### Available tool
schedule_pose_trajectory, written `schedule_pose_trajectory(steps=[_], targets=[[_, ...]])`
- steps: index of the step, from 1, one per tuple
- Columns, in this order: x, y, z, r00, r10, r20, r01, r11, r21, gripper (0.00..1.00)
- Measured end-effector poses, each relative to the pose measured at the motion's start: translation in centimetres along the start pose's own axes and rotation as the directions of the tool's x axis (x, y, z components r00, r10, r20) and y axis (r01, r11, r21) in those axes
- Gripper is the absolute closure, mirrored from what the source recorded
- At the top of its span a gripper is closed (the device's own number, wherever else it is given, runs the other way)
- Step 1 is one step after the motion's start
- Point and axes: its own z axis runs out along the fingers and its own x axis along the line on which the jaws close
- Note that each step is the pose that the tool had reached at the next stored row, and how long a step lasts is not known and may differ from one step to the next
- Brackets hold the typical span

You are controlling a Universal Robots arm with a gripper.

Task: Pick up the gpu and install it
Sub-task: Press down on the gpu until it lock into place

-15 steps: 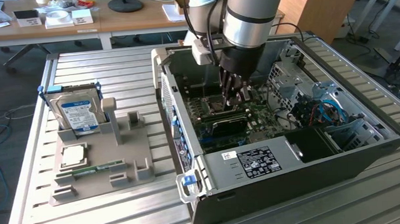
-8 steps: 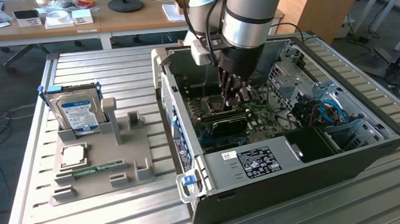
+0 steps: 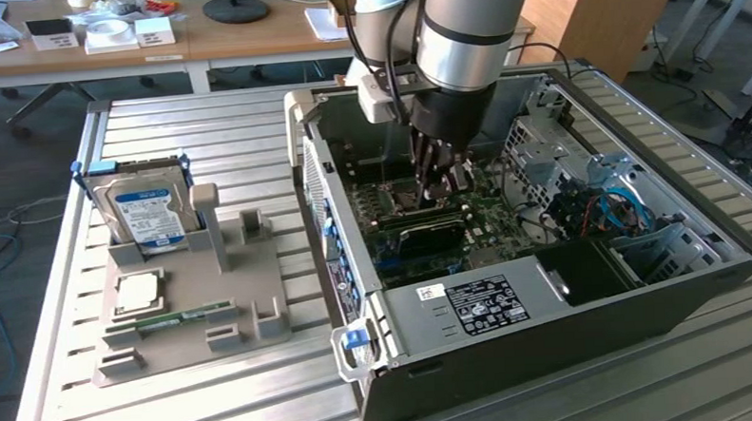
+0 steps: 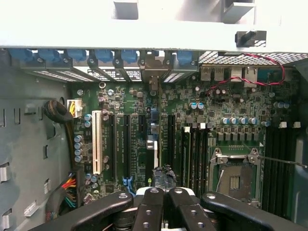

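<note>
The arm points straight down, gripper fingers drawn together.

worktop: ribbed bare metal, dull sheen | case: matt dark metal | hard drive: glossy blue label | tool: matt black plastic

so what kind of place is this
Probably a robotics lab or office workshop: an open PC case on a slatted metal bench, a grey parts fixture holding a hard drive, office desks behind.
</note>
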Motion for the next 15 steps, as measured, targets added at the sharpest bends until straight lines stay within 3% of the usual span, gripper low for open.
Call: schedule_pose_trajectory(steps=[15], targets=[[0.03, 0.08, 0.95, 1.0, 0.0, 0.0003, 0.0, 1.0, 0.0001, 0.89]])
